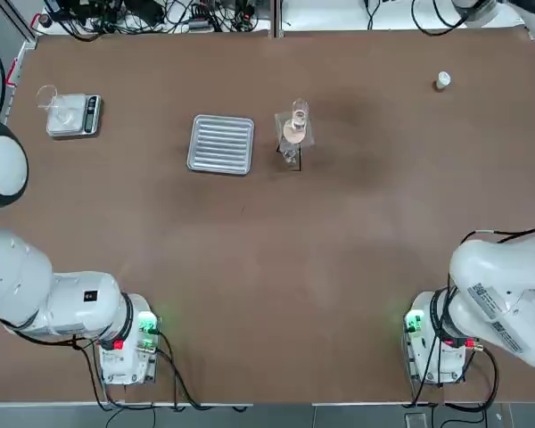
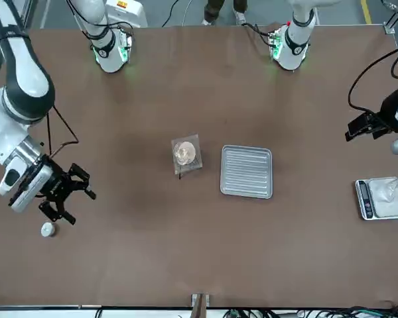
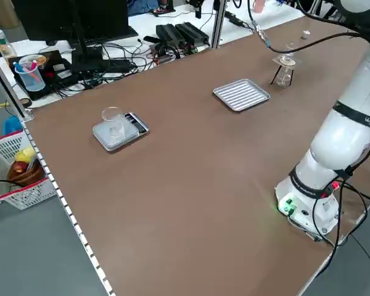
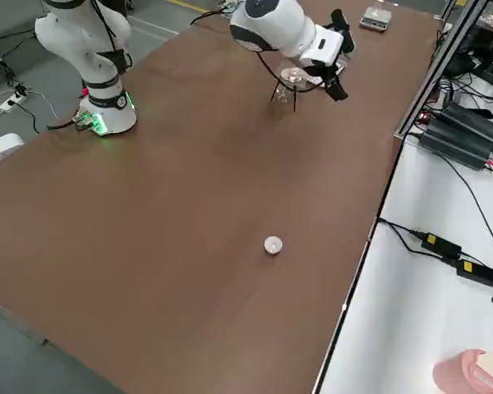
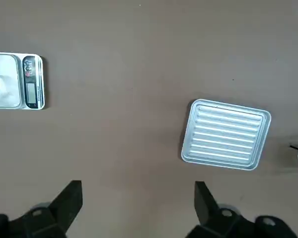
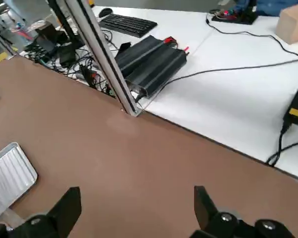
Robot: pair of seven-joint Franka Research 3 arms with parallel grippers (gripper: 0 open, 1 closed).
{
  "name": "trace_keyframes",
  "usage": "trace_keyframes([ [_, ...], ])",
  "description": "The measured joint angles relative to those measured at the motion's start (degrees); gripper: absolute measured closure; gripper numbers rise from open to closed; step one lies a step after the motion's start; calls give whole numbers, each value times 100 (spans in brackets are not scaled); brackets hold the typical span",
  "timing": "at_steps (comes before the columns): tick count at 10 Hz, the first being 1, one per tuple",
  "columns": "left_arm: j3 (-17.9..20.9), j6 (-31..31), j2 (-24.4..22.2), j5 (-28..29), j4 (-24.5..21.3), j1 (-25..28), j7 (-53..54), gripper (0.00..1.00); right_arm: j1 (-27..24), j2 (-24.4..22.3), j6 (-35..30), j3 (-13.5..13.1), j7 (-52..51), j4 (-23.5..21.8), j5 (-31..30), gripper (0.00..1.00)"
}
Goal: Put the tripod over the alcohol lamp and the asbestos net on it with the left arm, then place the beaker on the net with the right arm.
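Near the middle of the table, the black wire tripod [image 2: 180,175] stands over the small glass alcohol lamp [image 3: 285,76]. The grey asbestos net [image 1: 293,132] with its tan centre lies on the ring. A small clear beaker [image 1: 299,113] appears to stand on the net. My right gripper [image 2: 69,192] hangs open and empty far off towards the robot's right, above a white capped cylinder [image 2: 48,229]. My left gripper [image 5: 136,198] is open and empty too, raised near the table's left edge, between the ribbed tray [image 5: 226,131] and the scale [image 5: 15,82].
A ribbed metal tray [image 1: 221,144] lies just left of the tripod. A digital scale [image 1: 73,116] carrying a clear glass cup [image 3: 113,120] sits at the far left. Cables and power bricks [image 6: 149,62] lie beyond the far table edge.
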Motion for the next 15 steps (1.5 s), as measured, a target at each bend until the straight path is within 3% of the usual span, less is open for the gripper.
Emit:
trace_keyframes([
  [2,0,0,2,0,0,1,-1,0,6,0,-384,-2,1044,183,-566,0],
  [5,4,0,3,0,-1,19,7,0,11,-19,-1504,-42,1905,732,-903,0],
  [8,14,0,3,0,-1,32,10,0,71,-22,-2702,-91,2937,1264,-1641,0],
  [15,24,0,3,0,-1,40,12,0,360,-34,-3433,-106,3639,1628,-2619,0],
])
